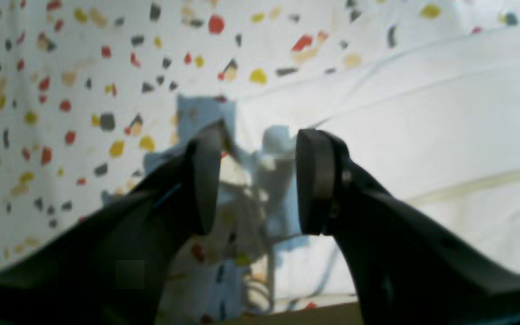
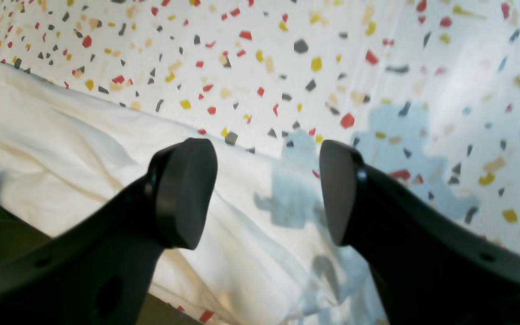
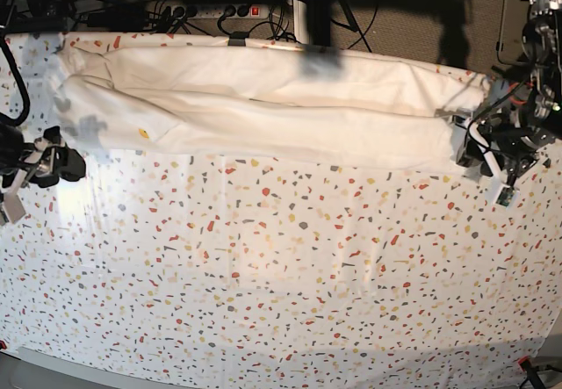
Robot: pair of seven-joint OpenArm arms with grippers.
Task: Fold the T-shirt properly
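The white T-shirt lies folded into a long band along the far edge of the table, plain side up. In the left wrist view, my left gripper hovers open over the shirt's edge, nothing between its fingers. The base view shows it at the shirt's right end. My right gripper is open and holds nothing, above the border between the shirt and the speckled cover. In the base view it sits just off the shirt's left end.
The white table cover with coloured speckles spreads over the whole table in front of the shirt. A power strip and cables lie behind the far edge. The arm bodies stand at both sides of the table.
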